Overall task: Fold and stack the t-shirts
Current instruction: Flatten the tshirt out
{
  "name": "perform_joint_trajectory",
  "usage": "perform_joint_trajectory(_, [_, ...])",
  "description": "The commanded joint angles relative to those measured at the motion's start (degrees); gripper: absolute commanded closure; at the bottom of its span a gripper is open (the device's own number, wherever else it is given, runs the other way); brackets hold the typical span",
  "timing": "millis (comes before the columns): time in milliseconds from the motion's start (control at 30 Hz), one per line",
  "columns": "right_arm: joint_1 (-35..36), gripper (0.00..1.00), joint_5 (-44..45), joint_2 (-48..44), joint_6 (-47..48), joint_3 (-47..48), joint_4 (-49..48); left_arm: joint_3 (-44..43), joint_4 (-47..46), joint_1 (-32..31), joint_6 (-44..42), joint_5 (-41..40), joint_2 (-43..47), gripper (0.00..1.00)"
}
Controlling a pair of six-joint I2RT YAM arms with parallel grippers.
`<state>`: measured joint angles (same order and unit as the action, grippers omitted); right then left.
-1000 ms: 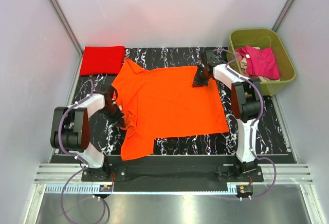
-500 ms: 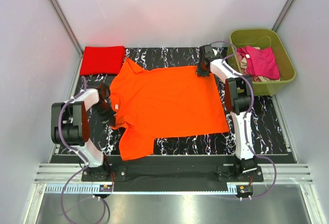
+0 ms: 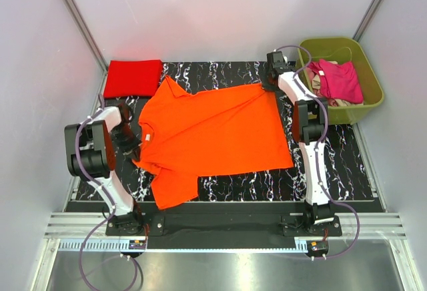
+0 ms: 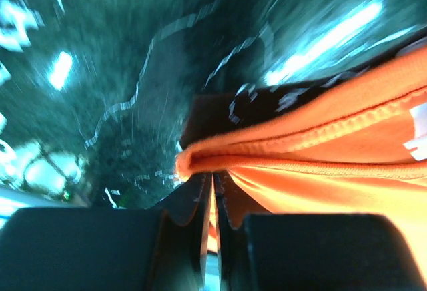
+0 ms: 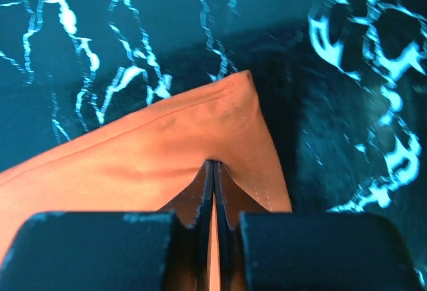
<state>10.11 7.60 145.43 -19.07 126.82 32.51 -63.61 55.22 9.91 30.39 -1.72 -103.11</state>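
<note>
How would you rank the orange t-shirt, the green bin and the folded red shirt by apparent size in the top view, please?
1. orange t-shirt, by far the largest
2. green bin
3. folded red shirt, the smallest

Nothing in any view can be read: no writing, brand, number or sign. The only candidate is a small white tag [image 4: 418,131] at the neckline of the orange cotton t-shirt [image 4: 347,171], above and to the right of the left jaws. It is too blurred to show any print.
</note>
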Motion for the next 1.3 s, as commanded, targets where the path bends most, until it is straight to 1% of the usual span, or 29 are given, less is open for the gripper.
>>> perform_joint_trajectory(0, [-0.2, 0.93, -3.2, 2.5, 2.9, 6.0, 4.3, -3.1, -3.3, -0.4, -3.3, -5.1, 3.7, 0.87])
perform_joint_trajectory(33, [-0.2, 0.94, -4.2, 3.0, 2.5, 8.8, 5.7, -3.1, -3.4, -0.7, -3.6, -5.8, 5.3, 0.85])
perform_joint_trajectory(100, [-0.2, 0.93, -4.5, 3.2, 0.1, 11.7, 10.1, -2.7, -3.4, -0.9, -3.8, -6.2, 10.5, 0.79])
perform_joint_trajectory(133, [-0.2, 0.92, -5.4, 2.0, -0.5, 12.1, 10.8, -2.6, -3.4, -0.9, -3.5, -6.5, 12.3, 0.76])
perform_joint_trajectory(167, [-0.1, 0.92, -5.9, 0.9, -1.1, 11.5, 11.2, -2.8, -3.5, -0.9, -3.0, -6.2, 15.1, 0.75])
perform_joint_trajectory(200, [0.0, 0.9, -6.2, -1.5, -1.6, 10.6, 11.2, -3.1, -3.7, -0.9, -2.5, -5.3, 16.1, 0.75])
perform_joint_trajectory(333, [-0.1, 0.8, -5.1, -6.5, -0.1, 7.9, 13.3, -4.8, -5.2, -2.2, 1.1, -3.7, 18.1, 0.73])
perform_joint_trajectory(367, [-0.1, 0.74, -5.2, -7.3, -0.1, 7.7, 14.0, -4.9, -7.2, -3.2, 1.9, -2.8, 18.1, 0.71])
perform_joint_trajectory(400, [-0.1, 0.72, -5.6, -8.6, -0.6, 6.7, 14.3, -4.9, -8.6, -3.8, 1.8, -1.8, 18.0, 0.69])
perform_joint_trajectory(433, [-0.1, 0.7, -6.3, -11.4, -1.5, 3.4, 14.3, -4.9, -10.3, -4.5, 1.5, 1.0, 17.6, 0.67])
perform_joint_trajectory(500, [-0.1, 0.65, -7.5, -13.8, -3.8, -0.2, 14.5, -6.4, -14.5, -6.5, 1.2, 4.3, 14.5, 0.63])
perform_joint_trajectory(533, [0.0, 0.64, -10.8, -15.7, -4.2, -3.8, 14.6, -7.6, -15.7, -7.2, 1.0, 6.8, 12.8, 0.61])
perform_joint_trajectory(600, [0.1, 0.61, -12.5, -19.0, -5.3, -8.1, 14.5, -12.4, -18.3, -9.4, 0.4, 8.3, 7.0, 0.6])
perform_joint_trajectory(633, [0.3, 0.6, -14.1, -20.2, -5.4, -12.2, 14.4, -14.5, -18.8, -9.6, 0.5, 8.2, 5.0, 0.6])
perform_joint_trajectory(667, [0.5, 0.6, -14.9, -21.3, -5.2, -14.1, 14.3, -18.1, -21.0, -11.0, 1.0, 8.2, 1.3, 0.6])
perform_joint_trajectory(700, [0.6, 0.6, -16.8, -23.9, -5.0, -16.2, 13.4, -19.8, -22.6, -11.3, 1.2, 8.3, -0.4, 0.61])
perform_joint_trajectory(733, [0.7, 0.61, -17.7, -25.2, -5.2, -20.5, 12.8, -21.4, -24.3, -11.7, 1.8, 8.7, -2.3, 0.65])
perform_joint_trajectory(767, [0.7, 0.63, -18.1, -26.5, -5.3, -22.6, 12.3, -25.0, -26.7, -12.0, 3.3, 8.9, -6.3, 0.66])
perform_joint_trajectory(800, [0.7, 0.64, -18.8, -29.2, -5.8, -26.5, 11.2, -27.2, -27.1, -12.2, 4.1, 8.6, -8.5, 0.67])
perform_joint_trajectory(833, [0.7, 0.65, -19.2, -30.5, -5.8, -28.3, 10.6, -29.4, -27.4, -12.3, 4.8, 8.3, -10.7, 0.67])
perform_joint_trajectory(867, [0.7, 0.64, -19.1, -31.7, -5.8, -29.7, 10.1, -32.9, -28.7, -12.4, 6.2, 9.2, -14.8, 0.68])
perform_joint_trajectory(933, [0.7, 0.66, -18.8, -34.4, -5.6, -32.9, 9.7, -35.6, -30.1, -12.4, 8.2, 10.6, -18.2, 0.68])
perform_joint_trajectory(967, [0.8, 0.66, -18.8, -35.0, -5.4, -33.7, 9.6, -37.5, -32.0, -12.4, 9.8, 11.2, -21.0, 0.7])
perform_joint_trajectory(1067, [0.7, 0.66, -18.1, -37.2, -5.0, -36.2, 9.7, -41.2, -32.5, -12.4, 12.2, 11.6, -25.4, 0.75])
perform_joint_trajectory(1133, [0.7, 0.66, -18.1, -38.4, -4.7, -37.6, 9.5, -42.0, -32.7, -12.4, 13.2, 12.6, -26.5, 0.71])
perform_joint_trajectory(1200, [0.8, 0.66, -18.3, -39.1, -4.7, -38.3, 9.2, -41.1, -35.1, -12.4, 14.2, 13.7, -27.0, 0.63])
perform_joint_trajectory(1267, [0.7, 0.66, -18.4, -39.1, -4.7, -38.8, 9.1, -39.1, -37.6, -12.4, 15.0, 14.3, -26.5, 0.63])
